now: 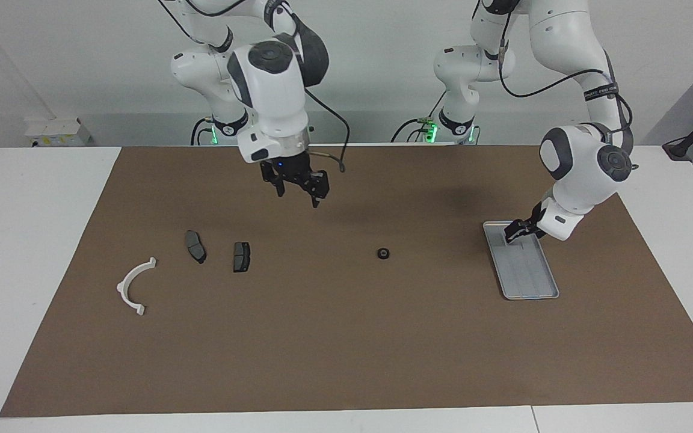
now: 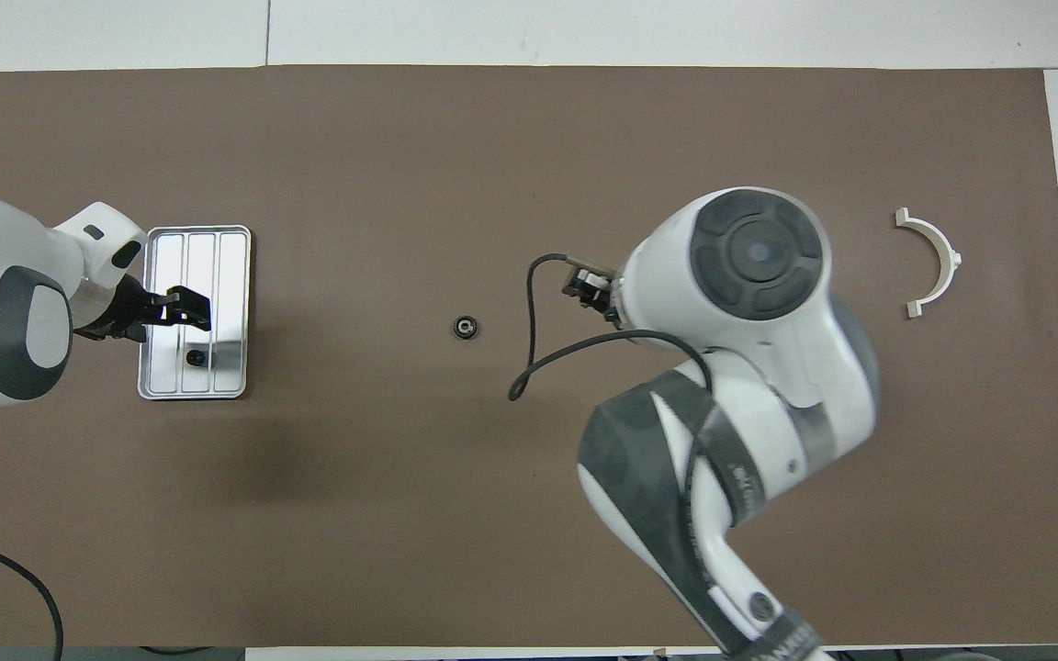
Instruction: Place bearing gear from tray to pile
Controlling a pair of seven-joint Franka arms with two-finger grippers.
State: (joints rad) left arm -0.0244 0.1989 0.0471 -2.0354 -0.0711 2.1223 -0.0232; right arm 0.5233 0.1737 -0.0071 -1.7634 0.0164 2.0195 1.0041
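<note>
I see the small black ring-shaped bearing gear [image 1: 384, 254] lying on the brown mat of the desk, off the ridged silver-grey metal tray [image 1: 530, 270], toward the right arm's end. My right hand [image 1: 297, 198] hangs spread and, I judge, nearer the gear. My left hand [image 1: 514, 233] is over the tray; I cannot tell its fingers.

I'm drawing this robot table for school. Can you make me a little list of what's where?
bearing gear: alone on the brown mat, between tray and pile
tray: toward the left arm's end
pile: white bracket and two brake pads, toward the right arm's end
left claw: low over the tray
right claw: open, raised over bare mat, holding nothing
</note>
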